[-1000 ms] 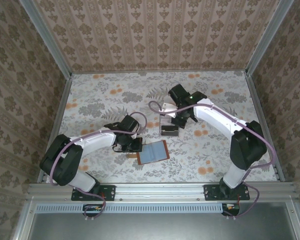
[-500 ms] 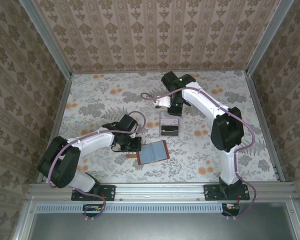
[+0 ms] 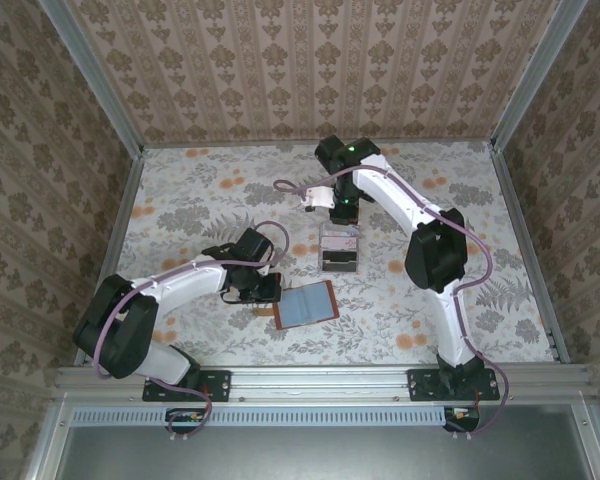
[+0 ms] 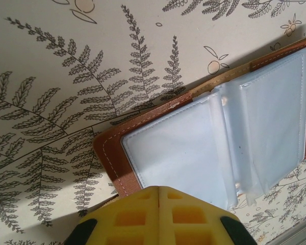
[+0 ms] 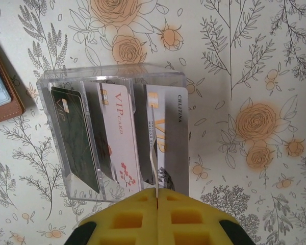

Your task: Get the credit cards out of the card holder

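The card holder (image 3: 305, 304) is found spread open, touching the left gripper (image 3: 263, 290) on its right (the nearer arm), long axis slanted across the table. Its pale sleeves appear empty. The credit cards (image 5: 117, 138) are stood in a clear tray (image 5: 112, 74) just beyond. Left and right gripper (image 5: 156, 196) are closed on nothing.

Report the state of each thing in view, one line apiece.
Holder: open, lying flat, visible sleeves empty.
Tray: upright, three slots filled.
Cards: three, standing in the tray, out of the holder.
Left gripper: jaws shut, at the holder's edge.
Right gripper: jaws shut, above the tray.
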You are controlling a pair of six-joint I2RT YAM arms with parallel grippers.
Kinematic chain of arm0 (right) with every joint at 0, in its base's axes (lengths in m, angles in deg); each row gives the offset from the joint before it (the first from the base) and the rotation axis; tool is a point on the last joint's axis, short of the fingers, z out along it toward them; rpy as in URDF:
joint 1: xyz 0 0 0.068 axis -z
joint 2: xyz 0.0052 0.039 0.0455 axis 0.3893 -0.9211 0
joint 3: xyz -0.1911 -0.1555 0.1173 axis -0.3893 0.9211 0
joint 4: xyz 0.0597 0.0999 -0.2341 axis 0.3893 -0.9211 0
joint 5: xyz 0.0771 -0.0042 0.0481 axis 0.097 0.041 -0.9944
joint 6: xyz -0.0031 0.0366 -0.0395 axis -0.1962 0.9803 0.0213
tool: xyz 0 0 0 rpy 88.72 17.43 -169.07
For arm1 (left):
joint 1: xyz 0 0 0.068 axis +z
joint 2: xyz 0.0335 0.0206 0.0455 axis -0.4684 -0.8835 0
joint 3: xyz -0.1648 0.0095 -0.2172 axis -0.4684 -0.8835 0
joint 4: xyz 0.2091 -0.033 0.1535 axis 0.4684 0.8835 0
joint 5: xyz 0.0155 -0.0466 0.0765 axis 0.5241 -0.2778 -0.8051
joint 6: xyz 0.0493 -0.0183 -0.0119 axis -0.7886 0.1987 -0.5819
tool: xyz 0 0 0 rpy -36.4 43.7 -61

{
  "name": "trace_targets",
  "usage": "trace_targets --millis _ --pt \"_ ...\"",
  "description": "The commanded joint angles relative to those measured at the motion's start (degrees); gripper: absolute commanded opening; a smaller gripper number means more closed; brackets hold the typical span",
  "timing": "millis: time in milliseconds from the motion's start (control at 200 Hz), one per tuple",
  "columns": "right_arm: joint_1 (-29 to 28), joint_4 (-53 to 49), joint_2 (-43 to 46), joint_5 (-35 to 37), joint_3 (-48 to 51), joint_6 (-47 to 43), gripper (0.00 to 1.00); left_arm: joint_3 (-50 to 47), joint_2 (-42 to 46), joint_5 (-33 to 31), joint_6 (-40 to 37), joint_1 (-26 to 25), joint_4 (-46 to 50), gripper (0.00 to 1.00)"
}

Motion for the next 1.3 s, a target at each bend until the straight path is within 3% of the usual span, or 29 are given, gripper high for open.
trace_targets --millis 0,460,725,965,1295 --pt "0.1 -3.5 -2.0 -1.8 -3.0 -2.0 0.0 -0.4 1.5 -0.5 -0.1 0.5 1.5 0.02" --pt "-0.4 -5.6 -6.7 -3.4 -6.8 -2.3 0.0 -0.9 1.7 -0.9 0.4 0.7 1.6 0.02" --pt "-0.5 -5.5 -7.3 -1.9 -6.7 -1.1 0.14 -0.9 1.6 -0.9 0.3 0.6 1.4 0.02" --pt "-0.6 -3.6 -5.4 0.0 -6.5 0.8 0.18 -0.7 1.8 -0.7 0.3 0.6 1.4 0.02" --pt "-2.6 8.7 3.8 -3.7 6.0 9.8 0.19 -2.5 3.3 -0.9 0.9 0.6 1.1 0.02"
